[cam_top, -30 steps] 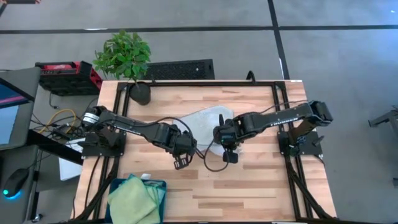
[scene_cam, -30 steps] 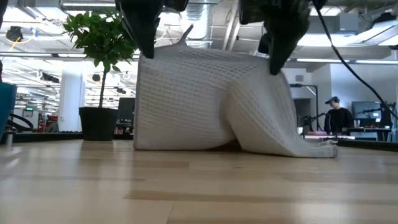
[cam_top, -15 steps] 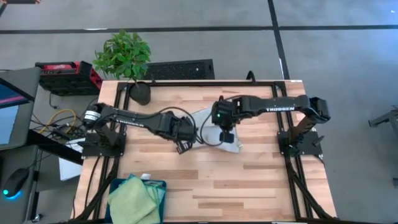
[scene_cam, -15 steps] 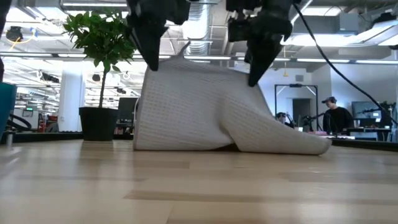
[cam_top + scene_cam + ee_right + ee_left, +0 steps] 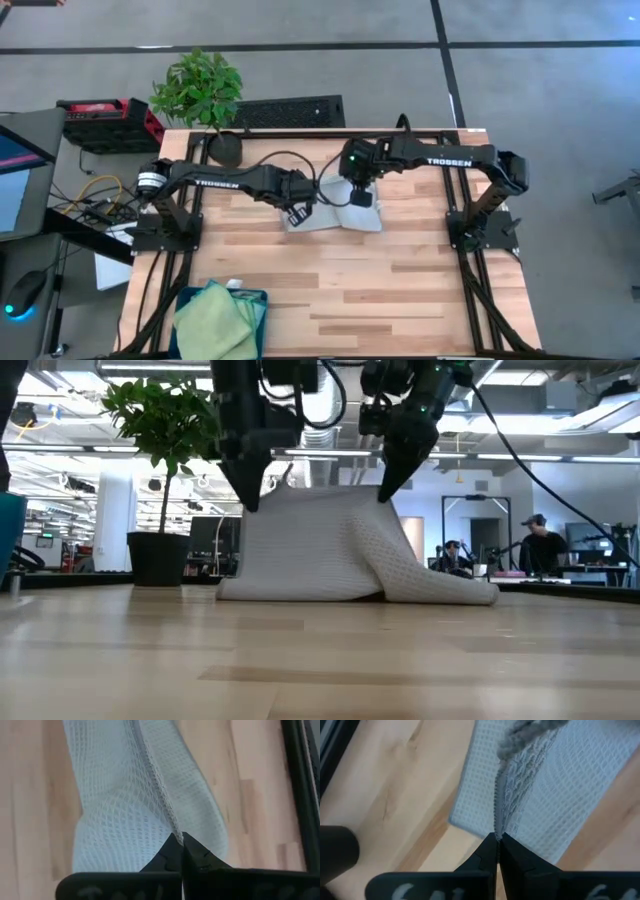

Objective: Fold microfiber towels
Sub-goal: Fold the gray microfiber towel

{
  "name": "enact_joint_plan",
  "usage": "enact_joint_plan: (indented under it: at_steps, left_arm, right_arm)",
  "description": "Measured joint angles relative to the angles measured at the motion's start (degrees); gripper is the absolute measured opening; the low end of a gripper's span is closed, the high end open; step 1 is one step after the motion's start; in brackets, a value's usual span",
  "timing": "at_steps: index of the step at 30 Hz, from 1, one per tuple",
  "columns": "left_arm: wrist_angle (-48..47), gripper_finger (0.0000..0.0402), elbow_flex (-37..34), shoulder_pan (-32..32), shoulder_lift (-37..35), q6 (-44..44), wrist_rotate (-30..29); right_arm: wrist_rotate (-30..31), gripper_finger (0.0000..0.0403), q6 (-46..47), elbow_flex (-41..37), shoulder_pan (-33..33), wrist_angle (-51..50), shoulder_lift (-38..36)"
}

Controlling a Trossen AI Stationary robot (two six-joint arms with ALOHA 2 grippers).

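A pale grey waffle-weave towel (image 5: 338,212) sits mid-table, its upper edge held up by both grippers and its lower part (image 5: 320,588) lying on the table, with a tail (image 5: 450,592) trailing toward the right. My left gripper (image 5: 300,213) is shut on the towel's left upper corner, as the low view (image 5: 252,500) also shows. My right gripper (image 5: 359,193) is shut on the right upper corner, which also shows in the low view (image 5: 386,490). Light green towels (image 5: 215,318) lie in a dark teal bin (image 5: 256,300) at the near left. My left gripper pinches the towel's hemmed edge (image 5: 498,822) between its two fingertips, from above, pointing down. The cloth hangs below the fingers, slack, with its lower part on the table. My right gripper pinches the towel's hemmed edge (image 5: 171,827) between its two fingertips, from above, pointing down. The cloth hangs below and spreads onto the table.
A potted plant (image 5: 203,95) stands at the far left corner. Black frame rails (image 5: 455,170) run along the table's sides. Bare wood (image 5: 390,290) lies between the towel and the near edge. People (image 5: 540,545) show in the room beyond.
Both grippers have gone toward the table's far edge, the left one also a little lower, carrying the towel's held edge with them. The towel stands lower than before and its trailing tail on the right has drawn in. Both grippers have stayed shut.
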Motion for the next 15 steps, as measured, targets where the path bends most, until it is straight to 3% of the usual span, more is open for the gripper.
enact_joint_plan:
  at_steps: [15]
  left_arm:
    - [1.7, 0.0000, -0.8, 7.4, 0.0, -0.7, 4.9]
  right_arm:
    - [2.7, 0.0007, -10.1, 0.1, -4.8, 5.7, 6.5]
